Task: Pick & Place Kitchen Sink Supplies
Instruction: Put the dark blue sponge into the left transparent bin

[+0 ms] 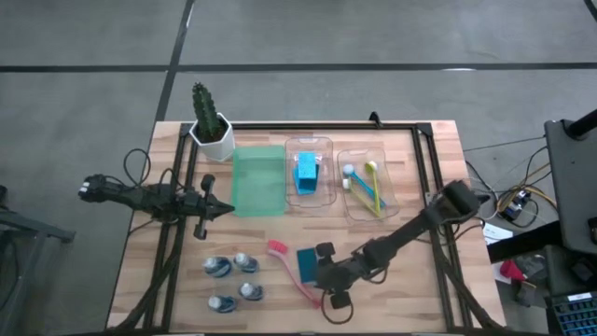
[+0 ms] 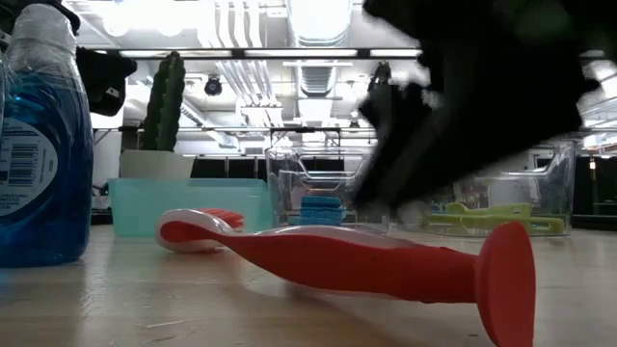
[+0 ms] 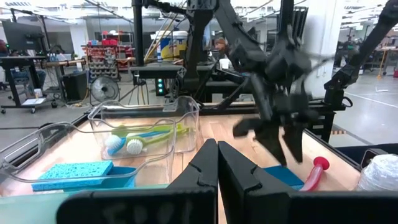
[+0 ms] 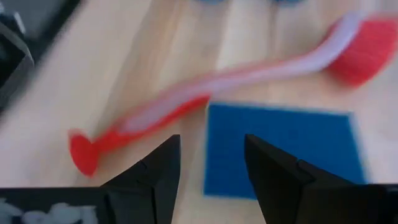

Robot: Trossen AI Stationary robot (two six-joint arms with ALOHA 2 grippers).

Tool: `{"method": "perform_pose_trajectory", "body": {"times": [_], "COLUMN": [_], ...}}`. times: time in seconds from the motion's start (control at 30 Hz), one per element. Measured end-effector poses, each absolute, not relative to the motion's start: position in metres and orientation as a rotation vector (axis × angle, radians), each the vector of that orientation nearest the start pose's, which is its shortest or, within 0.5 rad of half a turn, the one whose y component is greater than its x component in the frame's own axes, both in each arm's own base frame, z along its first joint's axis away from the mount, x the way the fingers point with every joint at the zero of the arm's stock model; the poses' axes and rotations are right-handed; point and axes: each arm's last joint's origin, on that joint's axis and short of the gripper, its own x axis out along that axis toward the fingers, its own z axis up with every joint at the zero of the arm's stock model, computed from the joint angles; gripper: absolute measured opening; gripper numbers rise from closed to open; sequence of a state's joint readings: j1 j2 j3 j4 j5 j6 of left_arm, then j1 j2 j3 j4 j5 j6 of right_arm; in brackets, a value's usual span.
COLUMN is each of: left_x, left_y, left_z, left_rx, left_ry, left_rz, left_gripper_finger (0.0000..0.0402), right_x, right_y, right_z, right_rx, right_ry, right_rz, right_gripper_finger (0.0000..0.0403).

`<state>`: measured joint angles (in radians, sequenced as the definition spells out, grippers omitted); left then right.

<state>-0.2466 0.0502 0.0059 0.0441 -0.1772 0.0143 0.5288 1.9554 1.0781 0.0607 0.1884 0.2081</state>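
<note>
My right gripper [image 4: 211, 163] is open and hovers just above the table's near middle, over a flat blue sponge [image 4: 280, 149] and the pink long-handled brush [image 4: 217, 81]; it touches neither. The brush [image 1: 289, 269] lies flat on the wood, with the sponge [image 1: 307, 261] beside it. Several blue-white little bottles [image 1: 233, 280] stand upright left of the brush. In the low view the right gripper [image 2: 463, 96] is a dark blur above the brush [image 2: 337, 260]. My left gripper [image 3: 217, 163] is shut and waits at the table's left [image 1: 210, 205].
At the far side stand a green tray [image 1: 256, 182], a clear tray with a blue sponge [image 1: 308, 173], and a clear tray with yellow-green and blue brushes [image 1: 366, 187]. A potted cactus [image 1: 211, 123] stands at the far left corner. Bare wood lies near right.
</note>
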Motion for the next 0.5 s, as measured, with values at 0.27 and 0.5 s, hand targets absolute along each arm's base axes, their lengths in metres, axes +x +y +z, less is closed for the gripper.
{"method": "perform_pose_trajectory", "body": {"times": [0.27,0.5], "left_x": [0.098,0.098], "left_y": [-0.019,-0.019], "left_z": [0.166,0.166], "left_rx": [0.015,0.015], "left_ry": [0.001,0.002], "left_rz": [-0.069,-0.069], "left_gripper_finger": [0.0003,0.0003], "right_x": [0.354,0.354], "right_y": [0.193,0.186], "right_z": [0.118,0.117], "right_rx": [-0.096,-0.098], "right_ry": [0.840,0.872], "right_rz": [0.255,0.221], "right_gripper_finger": [0.0166,0.0143]}}
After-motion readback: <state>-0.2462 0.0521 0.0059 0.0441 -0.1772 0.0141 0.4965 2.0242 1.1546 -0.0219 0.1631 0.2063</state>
